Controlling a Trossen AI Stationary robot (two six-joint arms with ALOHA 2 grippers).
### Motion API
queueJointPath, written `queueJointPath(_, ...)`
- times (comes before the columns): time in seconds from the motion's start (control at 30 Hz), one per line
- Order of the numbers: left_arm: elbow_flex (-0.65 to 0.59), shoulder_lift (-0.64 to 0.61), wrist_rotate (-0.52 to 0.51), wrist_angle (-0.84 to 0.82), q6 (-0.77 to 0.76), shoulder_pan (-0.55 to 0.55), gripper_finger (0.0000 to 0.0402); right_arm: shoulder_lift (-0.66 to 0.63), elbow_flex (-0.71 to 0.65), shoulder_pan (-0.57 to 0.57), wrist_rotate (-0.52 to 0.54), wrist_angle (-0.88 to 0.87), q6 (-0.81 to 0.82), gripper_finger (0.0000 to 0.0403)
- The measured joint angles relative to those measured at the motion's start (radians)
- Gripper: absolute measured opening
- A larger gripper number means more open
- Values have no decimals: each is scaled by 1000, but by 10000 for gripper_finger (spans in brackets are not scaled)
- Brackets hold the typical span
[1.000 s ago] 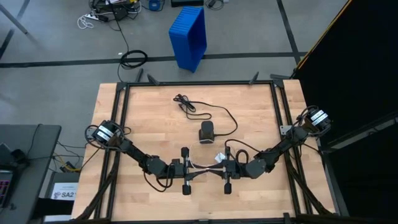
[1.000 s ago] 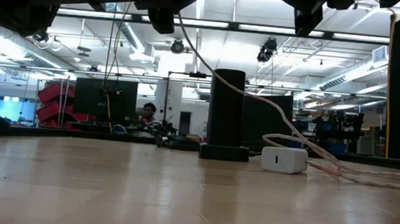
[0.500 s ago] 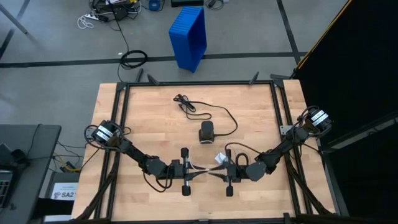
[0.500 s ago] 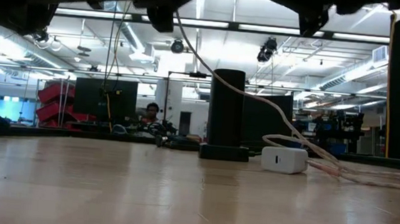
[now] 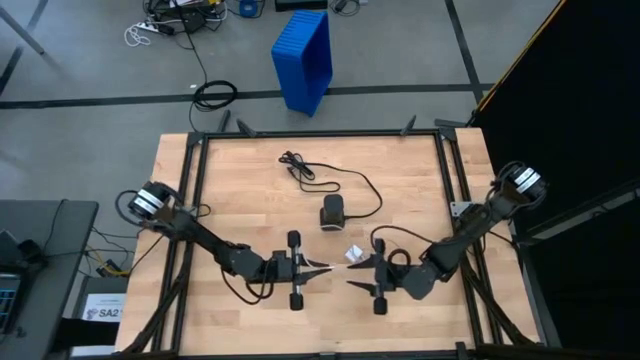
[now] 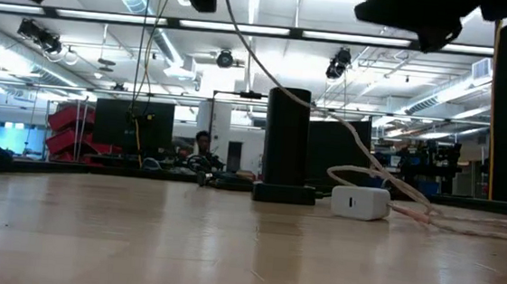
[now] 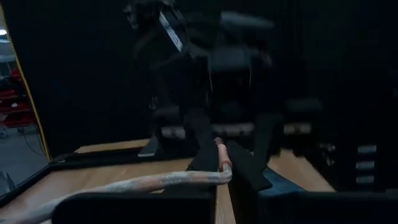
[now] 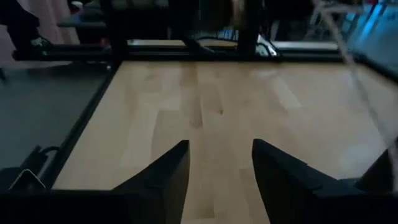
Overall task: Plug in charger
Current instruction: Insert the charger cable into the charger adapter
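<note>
Cable point(image 7: 155, 182) runs pinched in the left claw point(image 5: 318, 268), which hangs over the surface point(image 5: 250, 190) facing the right claw point(image 5: 357, 286), whose fingers point(image 8: 168, 171) stand apart on nothing, while the white charger point(image 5: 353, 252) lies just beside the black dock point(image 5: 333, 213).

Even, bright overhead light falls on the wooden table point(image 5: 250, 190); ceiling strip lights point(image 6: 244, 28) glare in the low view. Both wrist views are dim and blurred.
</note>
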Motion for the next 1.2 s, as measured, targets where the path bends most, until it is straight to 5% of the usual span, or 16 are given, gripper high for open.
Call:
queueJointPath(0.37,0,4,24,-41,-76,20,0,108,1,-99,-164,-38,103,119)
queueJointPath(0.77,0,5,46,-89,-99,20,0,104,2,-187,-146,-442,330,108)
queueJointPath(1.2,0,5,67,-112,-107,20,0,-36,0,-169,-186,-632,165,116)
